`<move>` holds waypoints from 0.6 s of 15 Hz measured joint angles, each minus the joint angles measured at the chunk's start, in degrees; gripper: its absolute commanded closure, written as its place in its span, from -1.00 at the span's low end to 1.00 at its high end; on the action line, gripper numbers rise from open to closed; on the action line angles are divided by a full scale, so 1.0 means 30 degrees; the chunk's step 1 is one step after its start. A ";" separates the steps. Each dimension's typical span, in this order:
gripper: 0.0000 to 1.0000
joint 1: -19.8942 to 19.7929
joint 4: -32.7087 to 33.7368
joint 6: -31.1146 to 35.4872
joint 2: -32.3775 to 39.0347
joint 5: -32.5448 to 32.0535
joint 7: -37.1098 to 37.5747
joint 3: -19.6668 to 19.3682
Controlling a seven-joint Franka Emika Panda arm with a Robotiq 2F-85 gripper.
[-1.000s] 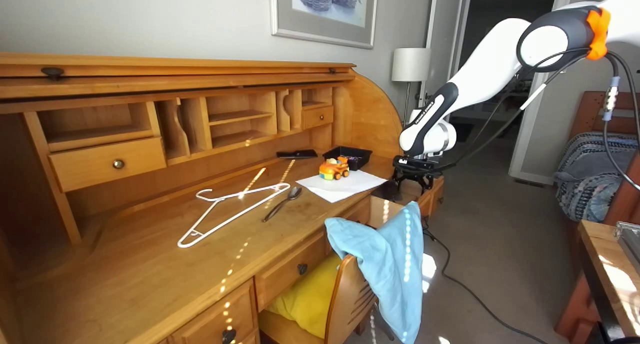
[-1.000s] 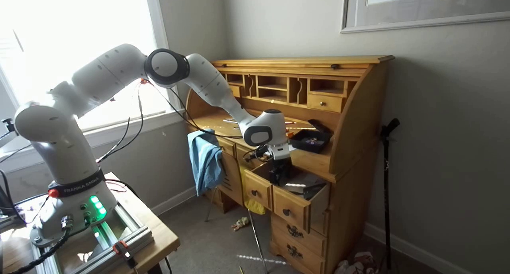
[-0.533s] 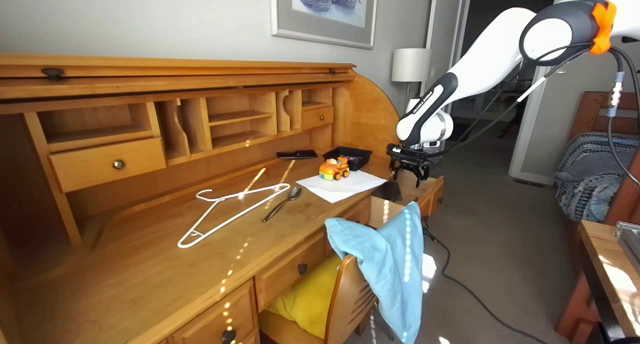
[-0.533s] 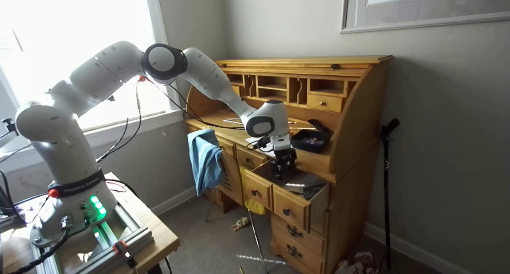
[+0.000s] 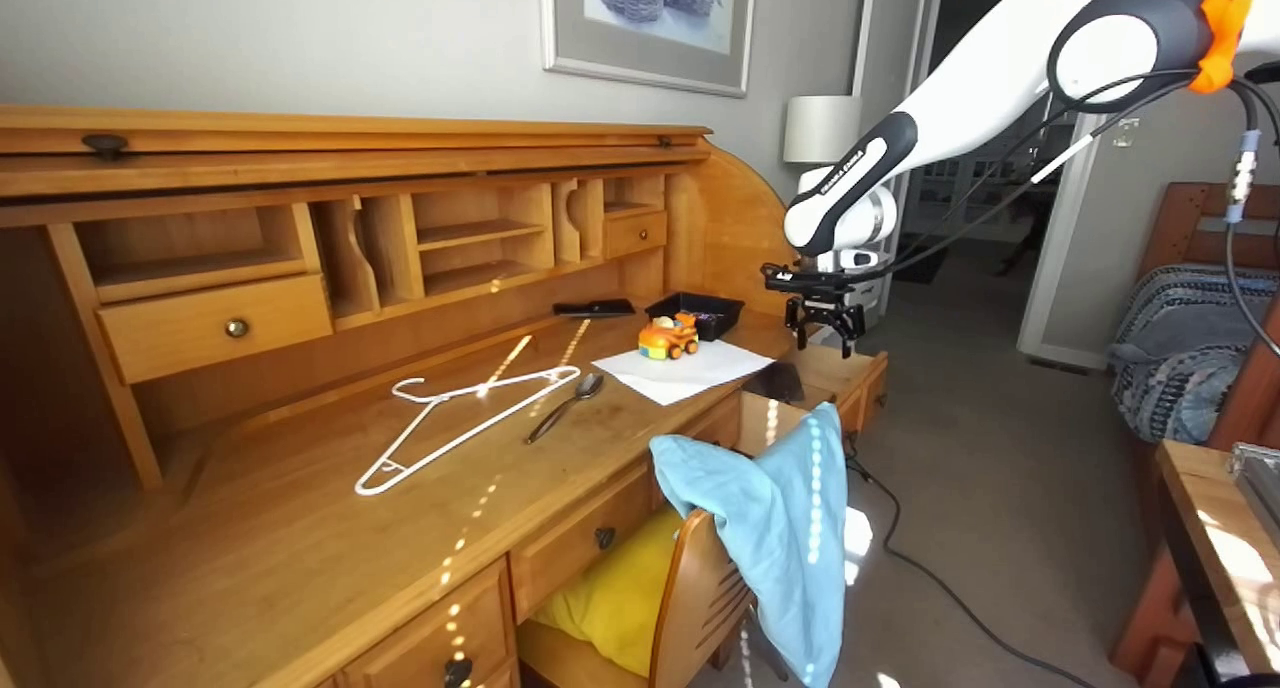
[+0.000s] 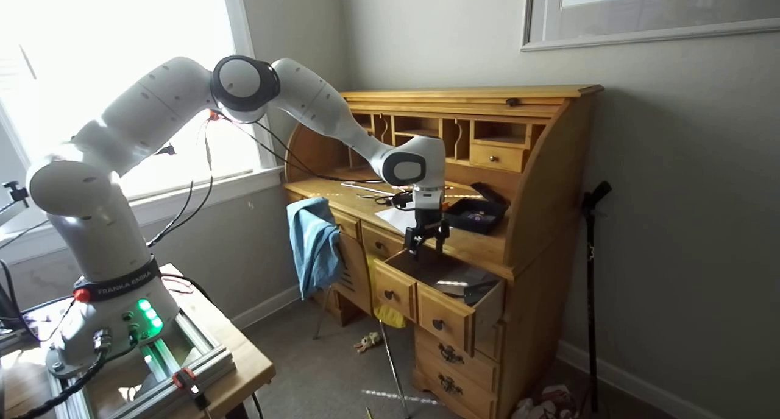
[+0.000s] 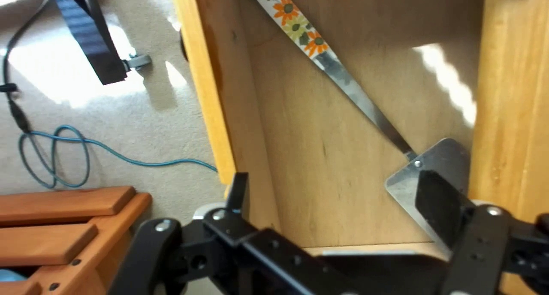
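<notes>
The black two-fingered gripper [image 5: 824, 351] — spread wide, empty — has risen from the open wooden drawer [image 7: 304, 158], leaving the floral-handled metal spatula [image 7: 364, 102] lying inside, ungripped.

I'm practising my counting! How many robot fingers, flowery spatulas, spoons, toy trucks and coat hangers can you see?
Robot fingers: 2
Flowery spatulas: 1, in the open drawer
Spoons: 1, on the desk
Toy trucks: 1, mostly orange
Coat hangers: 1, white, also on the desk
Total: 6
</notes>
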 measured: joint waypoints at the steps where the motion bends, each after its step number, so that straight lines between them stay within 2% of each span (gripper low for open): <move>1: -1.00 -0.0055 0.0014 -0.0823 -0.0133 -0.0223 0.0081 -0.0004; 4: -1.00 -0.0158 0.0001 -0.2633 -0.0294 -0.0832 0.0091 0.0002; 9: -1.00 -0.0184 -0.0868 -0.2375 -0.0283 -0.1293 -0.0047 0.0079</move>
